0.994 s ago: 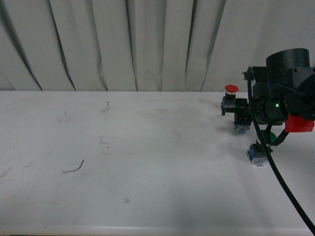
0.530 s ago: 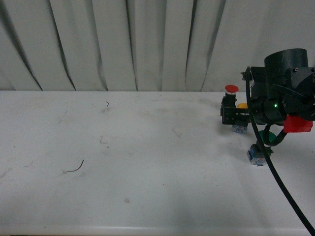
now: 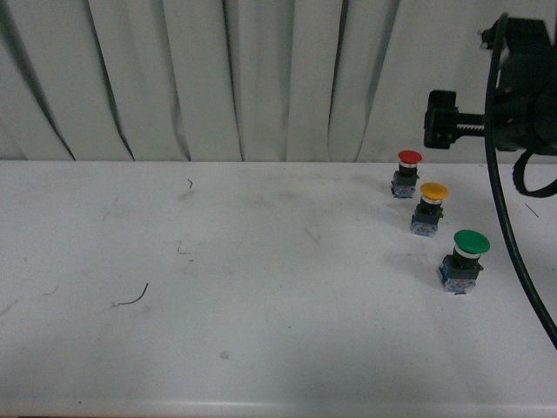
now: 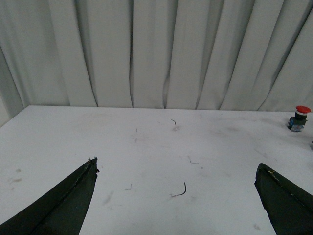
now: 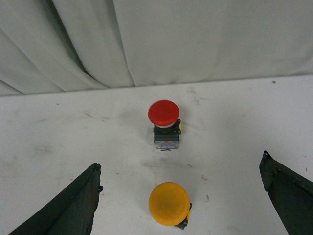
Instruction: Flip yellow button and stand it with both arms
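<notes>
White curtained table (image 3: pixel 261 287) bears the upright yellow button (image 3: pixel 428 207); both hands (image 5: pixel 181 196) (image 4: pixel 176 196) released, empty.

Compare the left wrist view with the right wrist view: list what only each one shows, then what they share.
Only the left wrist view: the left gripper open over a bare stretch of table with a small curved wire scrap.

Only the right wrist view: the yellow button standing cap-up between the open fingers of the right gripper, which does not touch it.

Both: the red button standing upright, the white table and the pleated curtain behind.
</notes>
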Tool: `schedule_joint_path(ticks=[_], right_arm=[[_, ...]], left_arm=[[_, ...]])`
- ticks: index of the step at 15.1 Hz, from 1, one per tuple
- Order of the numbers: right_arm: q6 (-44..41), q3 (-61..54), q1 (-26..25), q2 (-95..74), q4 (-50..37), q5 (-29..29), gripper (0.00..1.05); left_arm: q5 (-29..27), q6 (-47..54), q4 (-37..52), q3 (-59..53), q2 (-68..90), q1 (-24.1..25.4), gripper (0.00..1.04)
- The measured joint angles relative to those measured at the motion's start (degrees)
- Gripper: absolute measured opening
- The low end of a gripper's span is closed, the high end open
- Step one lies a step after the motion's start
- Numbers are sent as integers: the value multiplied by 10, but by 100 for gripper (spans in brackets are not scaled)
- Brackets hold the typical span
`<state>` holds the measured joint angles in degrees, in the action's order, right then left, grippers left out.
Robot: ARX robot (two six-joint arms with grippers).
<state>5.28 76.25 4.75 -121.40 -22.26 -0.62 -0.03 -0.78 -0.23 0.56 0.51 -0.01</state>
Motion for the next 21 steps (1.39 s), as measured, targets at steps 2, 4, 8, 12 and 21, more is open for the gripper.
schedule_joint_path(ticks=[2,4,8,12,21], right_arm=[[0,-20,0,20,-15,-8,98],[1,-51,-3,51,-37,-20,98],[-6,-281,6,329,-183,3,86],[-45,-534,9,606,-163,64,37],[-51,-698,-48,787,-134,7,2]], left_arm=[[0,0,0,0,0,0,98],[0,0,0,0,0,0,98],[0,0,0,0,0,0,98],[0,0,0,0,0,0,98],[0,0,0,0,0,0,98]])
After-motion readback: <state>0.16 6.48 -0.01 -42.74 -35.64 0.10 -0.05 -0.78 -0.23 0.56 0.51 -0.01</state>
